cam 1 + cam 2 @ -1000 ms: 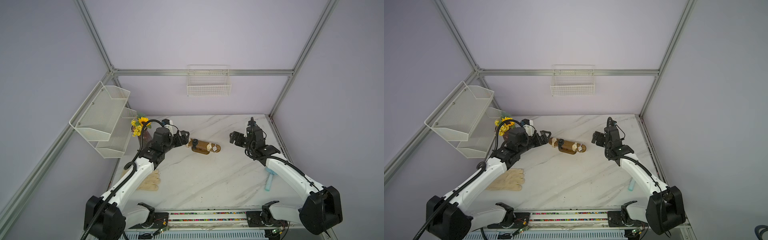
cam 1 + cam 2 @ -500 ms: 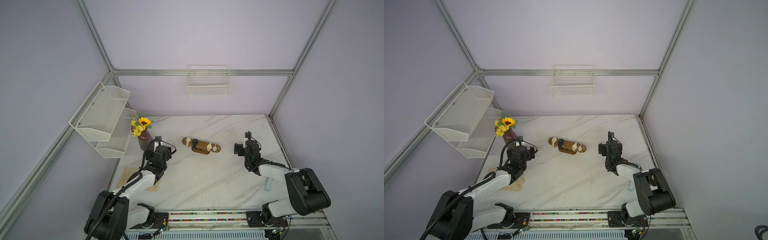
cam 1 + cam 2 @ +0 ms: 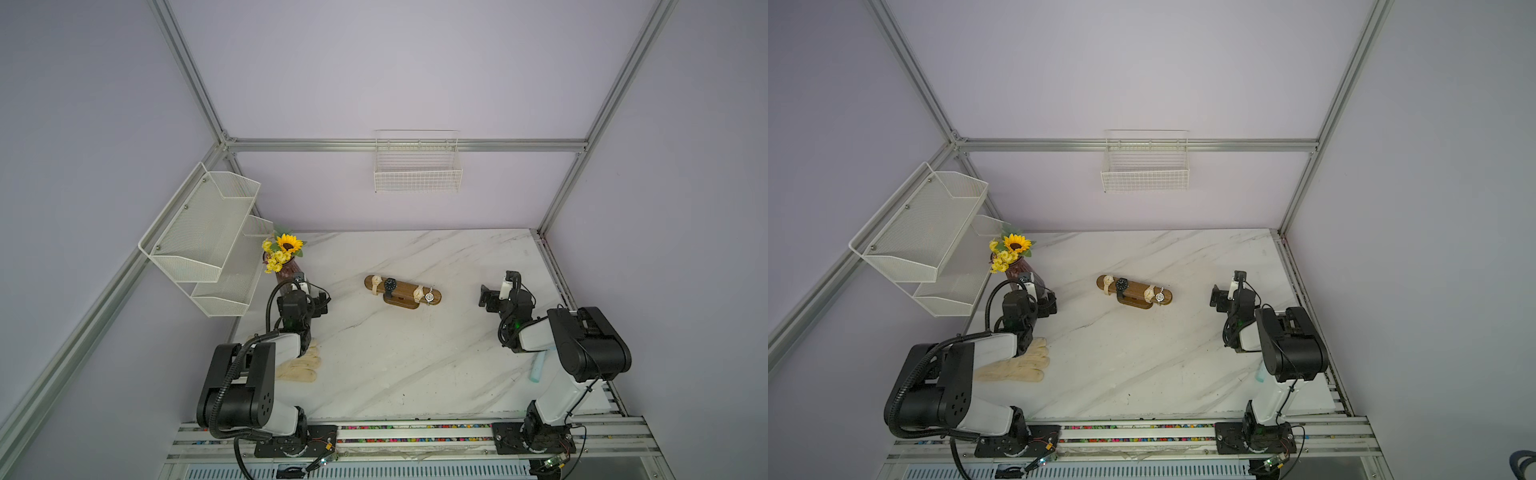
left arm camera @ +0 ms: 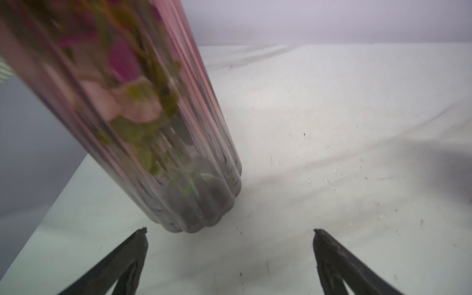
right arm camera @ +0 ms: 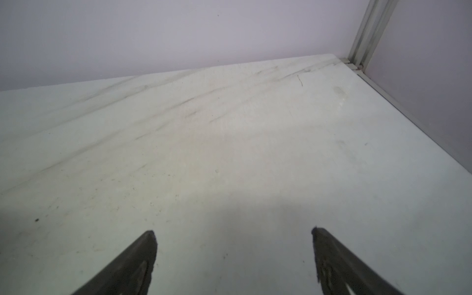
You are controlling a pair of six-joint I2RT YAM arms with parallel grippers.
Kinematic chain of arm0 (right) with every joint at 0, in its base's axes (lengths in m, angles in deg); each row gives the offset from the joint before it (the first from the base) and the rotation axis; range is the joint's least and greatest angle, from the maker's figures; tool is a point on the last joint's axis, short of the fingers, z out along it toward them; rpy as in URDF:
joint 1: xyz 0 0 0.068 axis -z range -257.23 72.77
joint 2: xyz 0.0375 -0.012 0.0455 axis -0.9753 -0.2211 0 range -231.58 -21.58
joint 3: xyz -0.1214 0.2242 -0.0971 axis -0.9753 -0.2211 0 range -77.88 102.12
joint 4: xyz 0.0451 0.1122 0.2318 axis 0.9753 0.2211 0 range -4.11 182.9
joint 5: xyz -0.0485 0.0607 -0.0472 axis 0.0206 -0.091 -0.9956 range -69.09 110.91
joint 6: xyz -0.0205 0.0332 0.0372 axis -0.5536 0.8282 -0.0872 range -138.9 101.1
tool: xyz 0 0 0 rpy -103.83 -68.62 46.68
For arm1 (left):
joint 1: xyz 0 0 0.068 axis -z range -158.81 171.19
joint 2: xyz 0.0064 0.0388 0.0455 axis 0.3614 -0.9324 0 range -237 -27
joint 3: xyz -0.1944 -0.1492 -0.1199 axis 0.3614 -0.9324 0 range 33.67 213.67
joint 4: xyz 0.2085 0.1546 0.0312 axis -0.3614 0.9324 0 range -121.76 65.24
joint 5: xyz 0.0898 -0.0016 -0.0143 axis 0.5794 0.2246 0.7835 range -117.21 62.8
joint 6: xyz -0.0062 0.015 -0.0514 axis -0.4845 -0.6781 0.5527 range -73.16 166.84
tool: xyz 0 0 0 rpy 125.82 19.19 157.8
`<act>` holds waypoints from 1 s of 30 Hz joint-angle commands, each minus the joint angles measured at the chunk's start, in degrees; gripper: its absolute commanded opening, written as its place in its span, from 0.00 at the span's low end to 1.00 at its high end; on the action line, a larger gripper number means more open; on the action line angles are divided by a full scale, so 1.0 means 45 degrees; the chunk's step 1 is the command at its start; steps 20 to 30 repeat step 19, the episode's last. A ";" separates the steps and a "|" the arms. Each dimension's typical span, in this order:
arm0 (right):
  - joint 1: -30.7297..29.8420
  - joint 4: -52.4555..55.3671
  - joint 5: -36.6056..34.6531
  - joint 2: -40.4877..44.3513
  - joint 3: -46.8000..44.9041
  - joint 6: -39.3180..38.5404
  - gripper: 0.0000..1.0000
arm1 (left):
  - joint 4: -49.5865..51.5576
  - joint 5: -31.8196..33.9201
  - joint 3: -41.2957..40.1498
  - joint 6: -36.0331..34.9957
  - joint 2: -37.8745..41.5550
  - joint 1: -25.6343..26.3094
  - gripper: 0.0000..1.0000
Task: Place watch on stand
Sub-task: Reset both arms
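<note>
The brown wooden stand [image 3: 404, 289] [image 3: 1134, 287] sits mid-table in both top views. Several watches wrap its bar: a black watch [image 3: 390, 284] [image 3: 1121, 284], pale beige ones, and a silver one [image 3: 430, 296] at its right end. My left gripper [image 3: 321, 301] [image 4: 229, 230] hangs open and empty left of the stand, low over the marble, just in front of a vase. My right gripper [image 3: 485, 297] [image 5: 233, 230] is open and empty right of the stand, facing bare tabletop. Neither touches the stand.
A ribbed pink glass vase [image 4: 178, 153] with a sunflower [image 3: 287, 244] stands at the table's left edge. Cream gloves [image 3: 301, 365] lie under the left arm. A teal object [image 3: 538, 368] lies by the right arm. A white mesh shelf [image 3: 203, 232] hangs left, a wire basket [image 3: 417, 168] on the back wall.
Both arms have drawn back from the stand toward the table's front and folded up. Both grippers stayed open. The watches on the stand have not moved.
</note>
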 commanded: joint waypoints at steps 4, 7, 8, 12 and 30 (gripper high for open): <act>0.0191 -0.1478 0.1032 -0.0092 0.0209 -0.0216 0.97 | -0.3155 -0.0929 -0.1048 0.0368 -0.0448 -0.0313 1.00; 0.0190 -0.1478 0.1018 -0.0078 0.0209 -0.0207 0.97 | -0.2246 -0.1030 -0.0356 -0.0329 -0.0717 -0.0016 1.00; 0.0190 -0.1477 0.1018 -0.0078 0.0205 -0.0200 0.97 | -0.2323 -0.1090 -0.0337 -0.0416 -0.0790 -0.0010 1.00; 0.0182 -0.1467 0.1018 -0.0078 0.0210 -0.0211 0.97 | -0.2344 -0.1059 -0.0359 -0.0419 -0.0786 0.0010 1.00; 0.0168 -0.1487 0.0993 -0.0058 0.0182 -0.0219 0.97 | -0.3217 -0.1040 -0.0582 -0.0468 -0.1050 0.0031 1.00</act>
